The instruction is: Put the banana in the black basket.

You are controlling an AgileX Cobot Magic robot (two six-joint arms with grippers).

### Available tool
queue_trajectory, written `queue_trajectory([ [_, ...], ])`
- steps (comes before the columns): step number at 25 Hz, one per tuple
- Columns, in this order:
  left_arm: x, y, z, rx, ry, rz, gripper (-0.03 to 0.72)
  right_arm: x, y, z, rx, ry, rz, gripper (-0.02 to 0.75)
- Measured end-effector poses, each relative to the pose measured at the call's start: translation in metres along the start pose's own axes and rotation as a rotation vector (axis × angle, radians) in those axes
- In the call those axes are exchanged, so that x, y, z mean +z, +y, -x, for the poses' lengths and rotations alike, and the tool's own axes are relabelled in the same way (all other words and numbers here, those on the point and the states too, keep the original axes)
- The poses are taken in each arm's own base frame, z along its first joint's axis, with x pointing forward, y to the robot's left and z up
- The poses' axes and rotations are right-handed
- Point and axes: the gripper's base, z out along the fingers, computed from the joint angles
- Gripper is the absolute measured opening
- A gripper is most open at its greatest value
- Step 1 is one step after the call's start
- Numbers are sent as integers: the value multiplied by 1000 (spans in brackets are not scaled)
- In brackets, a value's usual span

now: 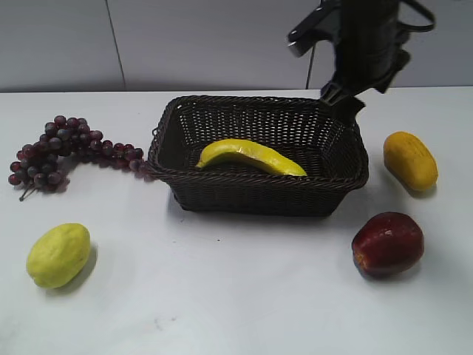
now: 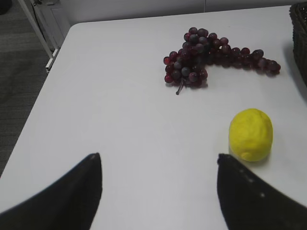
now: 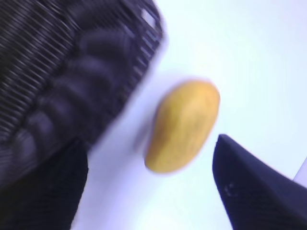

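The bright-yellow banana lies inside the black basket at the table's middle, slanting from upper left to lower right. My right gripper hangs above the basket's far right corner; in the right wrist view its fingers are open and empty, with the basket's corner to their left. My left gripper is open and empty over bare table at the left; it does not show in the exterior view.
Purple grapes lie left of the basket. A yellow-green lemon sits front left. An orange-yellow oval fruit and a dark red apple lie right of the basket.
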Motion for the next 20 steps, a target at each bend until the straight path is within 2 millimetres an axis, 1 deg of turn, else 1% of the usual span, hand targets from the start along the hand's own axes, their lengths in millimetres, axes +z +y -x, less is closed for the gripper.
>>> queue_trajectory([
  [3,0,0,0,0,0,0,555,1,-41,-20,176,54,80,615],
  [6,0,0,0,0,0,0,555,1,-78,-40,313,60,116,614],
  [7,0,0,0,0,0,0,555,-1,-88,-47,352,58,125,612],
  [10,0,0,0,0,0,0,555,-18,-103,-68,426,39,140,599],
  [12,0,0,0,0,0,0,555,-29,-102,-83,437,39,138,594],
  [14,0,0,0,0,0,0,555,-42,-95,-98,443,35,150,592],
  [17,0,0,0,0,0,0,555,-63,-78,-127,464,24,199,592],
  [20,0,0,0,0,0,0,555,-83,-60,-161,485,-51,212,592],
])
